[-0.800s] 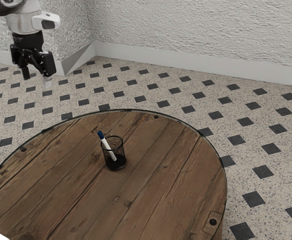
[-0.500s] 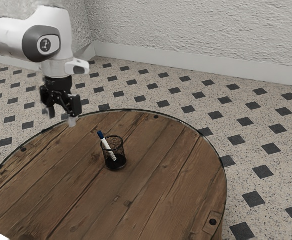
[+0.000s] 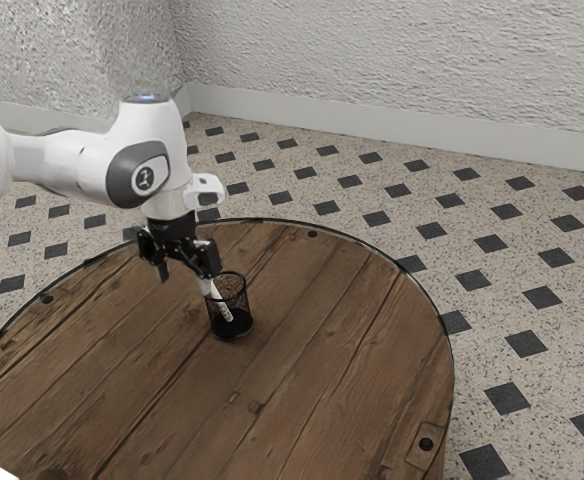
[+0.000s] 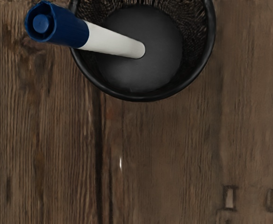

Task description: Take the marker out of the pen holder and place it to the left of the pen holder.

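Below the end effector point(image 3: 185, 282), its fingers wide apart and empty, a smooth white marker point(image 4: 111, 41) with ribbed blue cap leans in the round black mesh pen holder point(image 4: 145, 98) on the grained wooden surface point(image 4: 164, 163).

Exterior view stood well back, looking obliquely down on the round plank table point(image 3: 342, 370), Franka arm point(image 3: 137, 165) upper left. Wrist view sat close above, facing down into the mesh pen holder point(image 4: 142, 98). Both took in holder, marker point(image 4: 111, 43), some tabletop.

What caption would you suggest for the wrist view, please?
A blue-capped white marker leaning in a black mesh pen holder.
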